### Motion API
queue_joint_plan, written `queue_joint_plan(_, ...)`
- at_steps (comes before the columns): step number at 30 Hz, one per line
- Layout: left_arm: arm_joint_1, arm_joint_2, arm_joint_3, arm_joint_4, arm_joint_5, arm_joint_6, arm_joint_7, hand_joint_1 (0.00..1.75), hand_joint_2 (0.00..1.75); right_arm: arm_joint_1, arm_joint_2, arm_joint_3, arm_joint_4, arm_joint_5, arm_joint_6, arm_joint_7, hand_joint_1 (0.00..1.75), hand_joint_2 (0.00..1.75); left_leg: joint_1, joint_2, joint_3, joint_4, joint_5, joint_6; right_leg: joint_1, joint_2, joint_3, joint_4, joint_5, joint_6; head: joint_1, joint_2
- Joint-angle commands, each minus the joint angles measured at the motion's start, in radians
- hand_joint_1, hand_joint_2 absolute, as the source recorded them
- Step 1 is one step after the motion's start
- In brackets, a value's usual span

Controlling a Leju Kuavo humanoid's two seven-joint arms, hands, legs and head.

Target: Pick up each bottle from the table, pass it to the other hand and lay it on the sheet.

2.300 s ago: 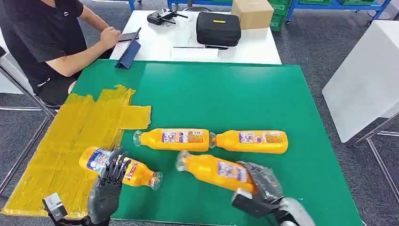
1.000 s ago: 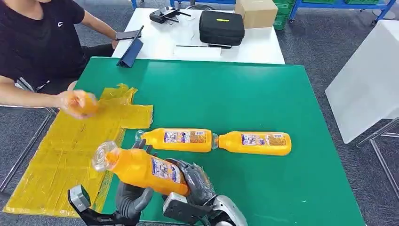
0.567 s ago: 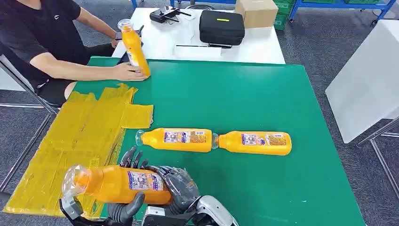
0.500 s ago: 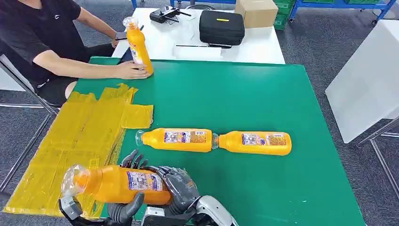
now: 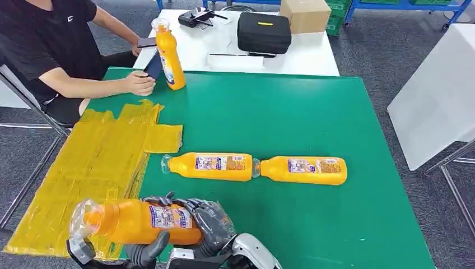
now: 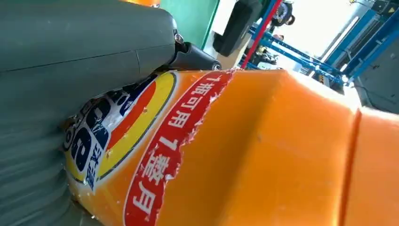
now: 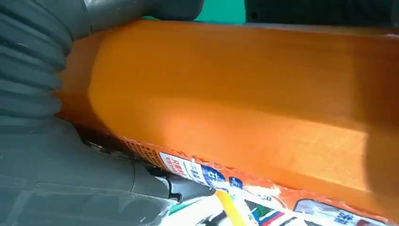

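Note:
An orange bottle (image 5: 134, 221) with a clear cap hangs level over the near edge of the yellow sheet (image 5: 84, 162), cap to the left. My left hand (image 5: 148, 246) wraps it from below, fingers curled over its top. My right hand (image 5: 212, 224) grips its base end. Up close, the bottle (image 6: 263, 150) lies against my left hand (image 6: 70, 70), and the bottle (image 7: 235, 103) fills my right hand (image 7: 47, 141). Two more bottles (image 5: 210, 166) (image 5: 305, 170) lie end to end on the green table (image 5: 280, 112).
A person sits at the far left, one hand (image 5: 140, 83) resting on the table beside an upright orange bottle (image 5: 170, 55). Behind the green table a white table (image 5: 190, 53) carries a black case (image 5: 262, 32), a cardboard box (image 5: 305, 14) and a tablet.
My left hand's fingers, spread half a second ago, have curled over the bottle, which sank slightly. The person stood their bottle upright and drew the hand back from it.

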Motion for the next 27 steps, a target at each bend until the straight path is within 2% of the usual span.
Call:
queue_joint_plan(1, -0.055, -0.003, 0.032, -0.048, -0.240, 0.148, -0.018, 1.75, 1.75, 0.070, -0.046, -0.029, -0.045, 0.009, -0.045, 0.024, 0.33, 1.75, 0.001, -0.004, 0.000, 0.000, 0.000, 0.000, 0.001, -0.004, 0.002, -0.002, 0.000, -0.001, 0.000, 0.000)
queue_joint_plan(2, -0.063, 0.002, 0.055, -0.059, -0.330, 0.215, -0.021, 1.75, 1.75, 0.073, -0.056, -0.078, -0.082, 0.013, -0.047, 0.038, 0.00, 1.75, 0.002, -0.005, 0.000, 0.000, 0.001, -0.001, 0.002, -0.005, 0.003, -0.002, 0.000, -0.001, 0.000, 0.000)
queue_joint_plan(4, -0.097, 0.005, 0.108, -0.059, -0.475, 0.335, -0.018, 1.75, 1.75, 0.073, -0.079, -0.157, -0.134, 0.010, -0.033, 0.042, 0.00, 1.75, 0.001, -0.005, 0.000, 0.000, 0.001, 0.000, 0.002, -0.005, 0.002, -0.002, 0.000, -0.001, 0.000, 0.000)
queue_joint_plan(8, -0.122, 0.000, 0.143, -0.046, -0.481, 0.319, -0.015, 1.75, 1.75, 0.078, -0.086, -0.195, -0.156, 0.006, 0.006, 0.028, 0.00, 1.75, 0.001, -0.005, 0.000, 0.000, 0.001, 0.000, 0.001, -0.004, 0.002, -0.002, 0.001, 0.000, 0.000, 0.000)
queue_joint_plan(9, -0.125, -0.003, 0.154, -0.045, -0.564, 0.385, -0.022, 1.75, 1.75, 0.084, -0.080, -0.212, -0.159, 0.019, -0.004, 0.025, 0.00, 0.00, 0.001, -0.003, 0.000, 0.000, 0.001, 0.000, 0.001, -0.002, 0.002, -0.001, 0.001, 0.000, 0.000, 0.000)
queue_joint_plan(11, -0.174, 0.011, 0.211, -0.005, -0.795, 0.628, -0.014, 1.75, 1.75, 0.066, -0.109, -0.261, -0.183, 0.016, -0.019, 0.033, 0.00, 0.00, 0.001, -0.003, -0.001, 0.000, 0.001, 0.000, 0.001, -0.002, 0.004, -0.001, 0.001, 0.000, 0.000, 0.000)
queue_joint_plan(13, -0.218, 0.036, 0.256, 0.050, -0.927, 0.774, 0.003, 1.75, 1.75, 0.035, -0.130, -0.307, -0.189, -0.002, -0.013, 0.032, 0.00, 0.00, 0.001, -0.006, 0.000, 0.000, 0.002, 0.000, 0.002, -0.005, 0.006, -0.002, 0.001, -0.001, 0.000, 0.000)
queue_joint_plan(15, -0.254, 0.063, 0.300, 0.118, -1.058, 0.922, 0.019, 1.75, 1.75, -0.007, -0.136, -0.348, -0.162, -0.012, -0.001, 0.030, 0.00, 0.00, 0.000, -0.004, 0.000, -0.002, 0.002, 0.000, 0.000, -0.002, 0.003, -0.001, 0.002, 0.000, 0.000, 0.000)
queue_joint_plan(16, -0.266, 0.073, 0.308, 0.144, -1.101, 0.970, 0.026, 1.75, 1.75, -0.027, -0.139, -0.358, -0.144, -0.013, 0.002, 0.031, 0.00, 1.75, 0.000, -0.003, 0.001, -0.002, 0.003, 0.000, 0.001, -0.001, 0.004, -0.002, 0.003, -0.001, 0.000, 0.000)
queue_joint_plan(18, -0.298, 0.098, 0.322, 0.213, -1.234, 1.091, 0.070, 1.75, 1.75, -0.077, -0.140, -0.366, -0.091, -0.014, 0.012, 0.036, 0.00, 1.75, 0.000, -0.003, 0.001, -0.002, 0.003, 0.000, 0.001, -0.001, 0.005, -0.003, 0.003, -0.001, 0.000, 0.000)
queue_joint_plan(24, -0.308, 0.098, 0.318, 0.231, -1.237, 1.100, 0.074, 1.75, 1.75, -0.088, -0.134, -0.363, -0.068, -0.010, 0.012, 0.036, 0.00, 1.75, 0.000, -0.003, 0.001, -0.001, 0.003, -0.001, 0.001, -0.001, 0.005, -0.001, 0.002, 0.000, 0.000, 0.000)
queue_joint_plan(27, -0.308, 0.096, 0.316, 0.230, -1.238, 1.101, 0.074, 1.75, 1.75, -0.085, -0.133, -0.362, -0.068, -0.010, 0.012, 0.036, 0.00, 1.75, 0.000, -0.004, 0.001, 0.000, 0.003, -0.001, 0.001, -0.002, 0.013, -0.001, 0.001, 0.001, 0.000, 0.000)
